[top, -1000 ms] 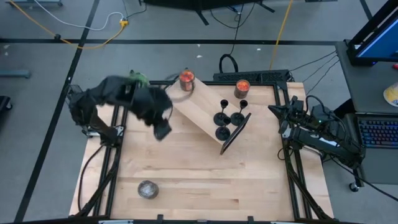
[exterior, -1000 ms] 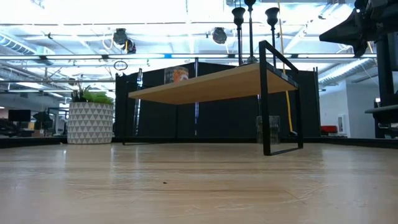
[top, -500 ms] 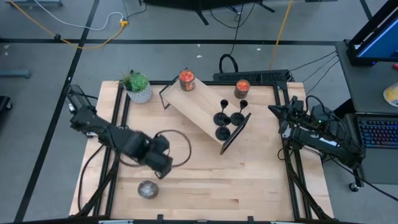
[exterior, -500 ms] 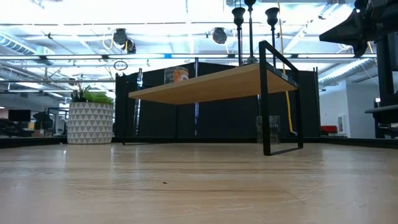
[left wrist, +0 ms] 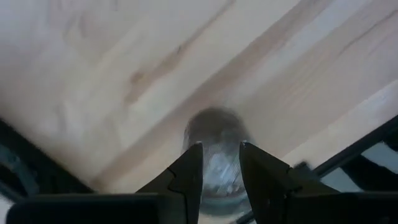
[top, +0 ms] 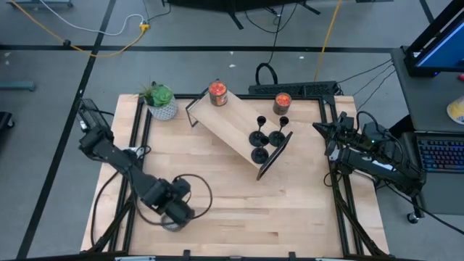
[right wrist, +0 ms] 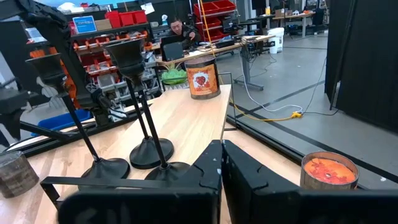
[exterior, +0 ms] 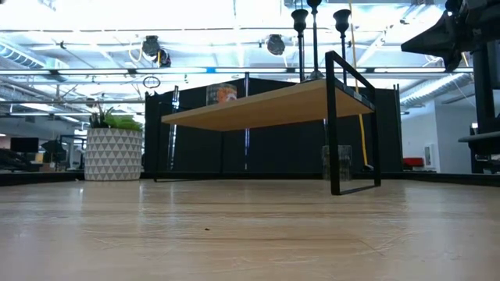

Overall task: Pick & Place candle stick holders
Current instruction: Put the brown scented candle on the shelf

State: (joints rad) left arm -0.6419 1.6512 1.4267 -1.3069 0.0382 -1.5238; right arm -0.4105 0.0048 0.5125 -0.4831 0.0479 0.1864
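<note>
Three black candle stick holders (top: pixel 262 141) stand by their round bases on the right end of a slanted wooden shelf (top: pixel 232 129). They also show close up in the right wrist view (right wrist: pixel 140 99). My left gripper (top: pixel 176 216) points down near the table's front left, open by a narrow gap (left wrist: pixel 221 146). It hangs over a small round greyish jar (left wrist: pixel 214 130), which in the high view is mostly hidden under it. My right gripper (right wrist: pixel 221 163) is shut, held level at the table's right side and facing the holders.
A potted plant (top: pixel 161 101) stands at the far left. One orange candle jar (top: pixel 217 93) stands on the shelf's far end, another (top: pixel 281 103) behind the holders. The shelf's black frame (exterior: pixel 337 125) rises above the table. A person (right wrist: pixel 177 28) sits in the room beyond.
My left gripper has swung from beside the plant at the far left toward the table's near edge and down, rolling its wrist, and now hangs over the greyish jar. The holders and the jar have stayed in place.
</note>
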